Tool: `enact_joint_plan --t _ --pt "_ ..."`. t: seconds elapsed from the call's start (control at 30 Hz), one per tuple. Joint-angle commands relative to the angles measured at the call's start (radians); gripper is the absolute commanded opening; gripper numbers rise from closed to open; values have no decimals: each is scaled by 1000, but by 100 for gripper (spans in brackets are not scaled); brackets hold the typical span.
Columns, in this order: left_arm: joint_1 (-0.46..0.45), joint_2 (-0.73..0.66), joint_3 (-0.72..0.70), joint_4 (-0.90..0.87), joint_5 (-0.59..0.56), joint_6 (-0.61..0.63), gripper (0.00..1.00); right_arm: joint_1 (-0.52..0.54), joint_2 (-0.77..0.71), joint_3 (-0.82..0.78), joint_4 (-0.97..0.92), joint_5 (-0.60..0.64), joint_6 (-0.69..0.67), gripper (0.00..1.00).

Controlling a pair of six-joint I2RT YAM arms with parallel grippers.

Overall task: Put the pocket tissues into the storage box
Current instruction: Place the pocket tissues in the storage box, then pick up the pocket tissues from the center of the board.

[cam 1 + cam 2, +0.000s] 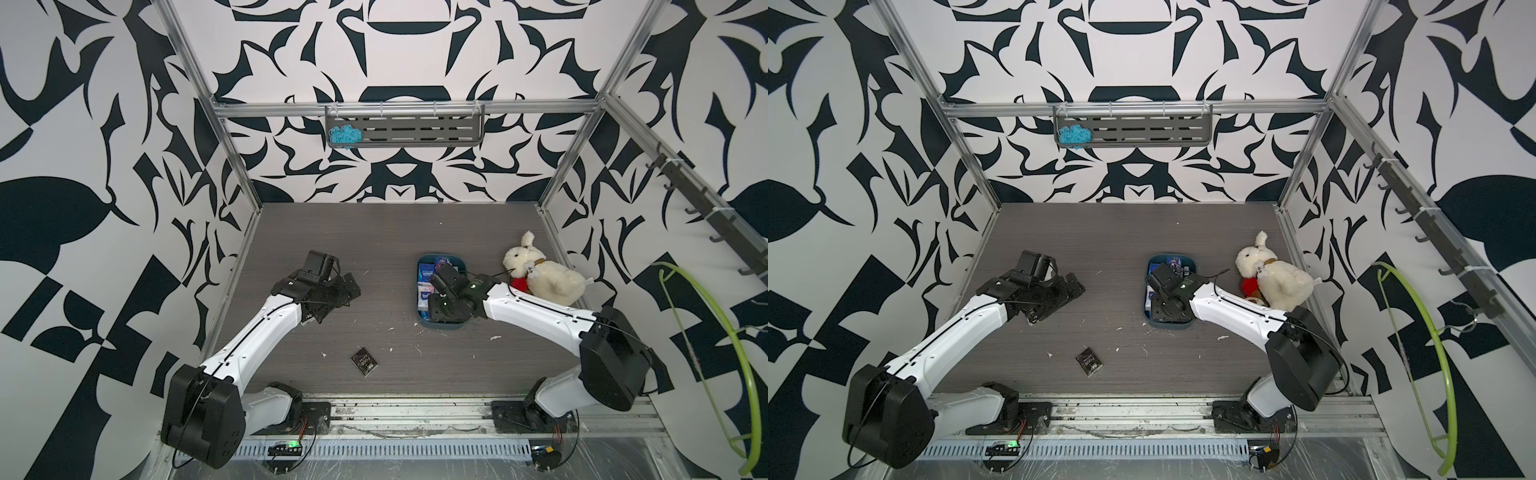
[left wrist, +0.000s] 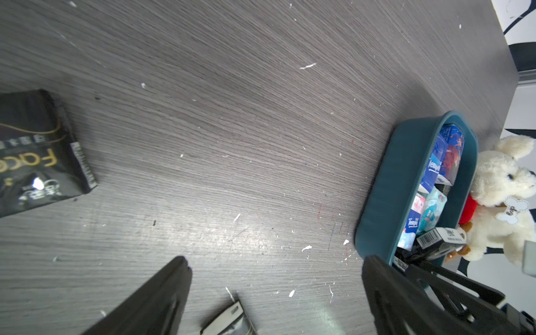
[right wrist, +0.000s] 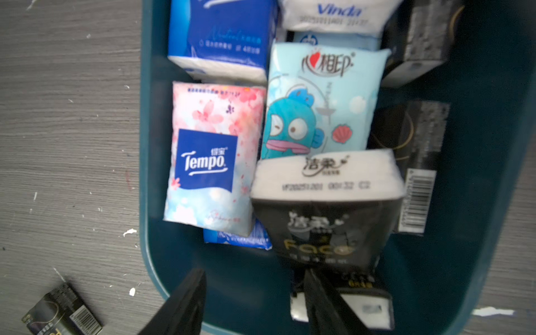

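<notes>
The dark teal storage box [image 1: 419, 291] [image 1: 1147, 291] stands right of centre on the table. Inside it lie several pocket tissues: a pink-white packet [image 3: 208, 162], a light teal one [image 3: 319, 107], a blue one [image 3: 223, 37] and a black one [image 3: 324, 229]. My right gripper [image 3: 255, 278] hangs open over the box's near end, with the box floor and the edge of a black packet between its fingers. One black packet [image 1: 364, 362] [image 1: 1089, 360] [image 2: 37, 153] lies alone on the table near the front. My left gripper [image 2: 275, 261] [image 1: 340, 297] is wide open above the table. A further packet [image 2: 229, 319] lies below it.
A white plush dog [image 1: 544, 274] [image 1: 1275, 278] lies right beside the box. A grey slotted shelf [image 1: 403, 129] with blue yarn [image 1: 343, 136] hangs on the back wall. A green hoop [image 1: 715, 353] hangs at the right wall. Small white scraps dot the table.
</notes>
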Motion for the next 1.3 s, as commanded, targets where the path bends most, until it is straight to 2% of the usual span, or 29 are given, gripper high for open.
enact_joint_plan --t 0.0,0.2,0.47,0.63,0.8,0.97,1.1,1.27 --pt "33 -1 27 -37 1 35 100 -3 -59 31 -43 9 -11 59" --pt "84 39 69 -60 38 76 100 -3 -154 47 -74 28 -12 59" --pt "88 49 92 -63 42 89 100 -12 -47 165 -68 29 -56 60" --pt "100 41 93 -122 -32 94 99 -12 -15 224 -56 2 -38 60" --pt "115 57 96 -202 -162 99 99 -12 8 230 -28 -4 -4 60" --pt "217 56 76 -185 -149 71 99 -12 19 221 -28 -56 -8 61" --pt "275 137 96 -187 -198 80 99 -17 25 231 -61 -57 -60 61" --pt "279 243 140 -226 -271 105 99 -35 11 225 -78 -79 -74 61"
